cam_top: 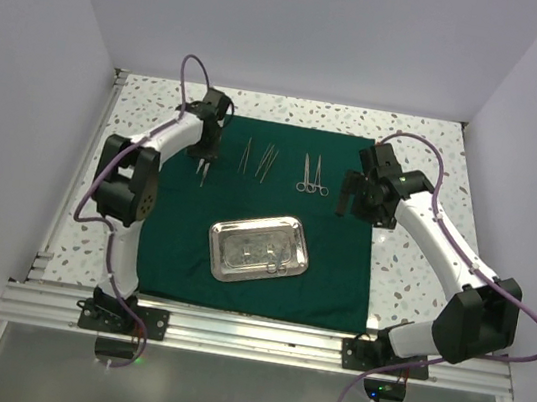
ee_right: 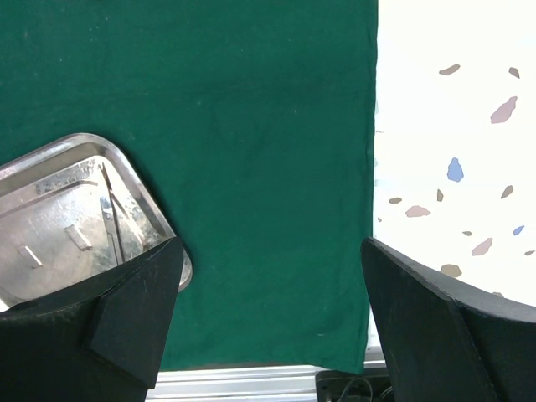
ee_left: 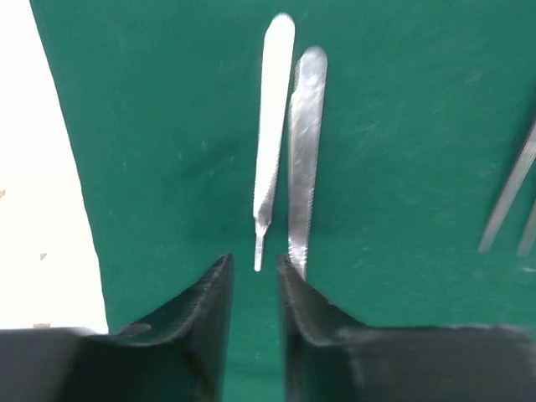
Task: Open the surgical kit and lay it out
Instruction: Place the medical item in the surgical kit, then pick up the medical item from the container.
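Left gripper (ee_left: 254,264) jaws: narrow, empty
Right gripper (ee_right: 270,247) jaws: wide, empty
Flat handles (ee_left: 274,126): 2
Scissors (cam_top: 305,173): 3
Tray (cam_top: 229,259): 1

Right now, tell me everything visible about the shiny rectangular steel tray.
The shiny rectangular steel tray has rounded corners, a raised rim and a mirror-like, slightly scuffed floor. It lies flat, a little skewed, on the near middle of the dark green cloth and rests on nothing else. A few thin silver instruments lie inside; one is a pair of scissors, the other types are unclear.
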Controlling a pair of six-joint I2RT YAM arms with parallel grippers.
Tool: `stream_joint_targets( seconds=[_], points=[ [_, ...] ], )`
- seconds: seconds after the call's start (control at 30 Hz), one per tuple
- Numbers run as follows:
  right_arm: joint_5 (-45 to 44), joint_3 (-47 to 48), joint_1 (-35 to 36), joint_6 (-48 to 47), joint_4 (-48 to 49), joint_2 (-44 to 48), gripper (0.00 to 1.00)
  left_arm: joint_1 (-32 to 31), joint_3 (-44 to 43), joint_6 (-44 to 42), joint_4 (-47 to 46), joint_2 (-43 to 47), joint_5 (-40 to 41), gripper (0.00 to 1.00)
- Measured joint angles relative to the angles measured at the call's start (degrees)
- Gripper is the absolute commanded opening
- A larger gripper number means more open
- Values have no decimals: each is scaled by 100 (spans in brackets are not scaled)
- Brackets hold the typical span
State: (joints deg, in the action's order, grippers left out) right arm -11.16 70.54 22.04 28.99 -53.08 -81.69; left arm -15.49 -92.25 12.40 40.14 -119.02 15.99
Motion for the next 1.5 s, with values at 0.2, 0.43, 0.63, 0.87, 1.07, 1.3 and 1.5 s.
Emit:
stream_joint_targets(
  seconds=[0.2, 0.43, 0.63, 0.87, 1.07, 1.3, 1.5],
  points=[
    [20, -2, 0, 33, -2, 2, 90, -48, -20, 50, 0, 358, -321, 43],
    [44, -22, 0, 55, 83, 0, 91, -1187, 608, 297, 39, 1486, -603, 39],
    [70, -24, 0, 52, 173, -7, 91, -2892, 903, 938, -85, 1364, -1014, 36],
    [83, -297, 0, 31, 199, 81, 91, -3274, 507, 1410, -170, 389, -1029, 34],
    [63, -675, 0, 26, 155, 490, 91, -3320, 138, 1567, -197, -17, -997, 34],
    [33, -857, 0, 13, 131, 708, 91, -3497, 127, 1661, -232, -149, -994, 34],
    [31, -863, 0, -15, 136, 708, 92, -3624, 57, 1703, -236, -282, -844, 33]
  ],
)
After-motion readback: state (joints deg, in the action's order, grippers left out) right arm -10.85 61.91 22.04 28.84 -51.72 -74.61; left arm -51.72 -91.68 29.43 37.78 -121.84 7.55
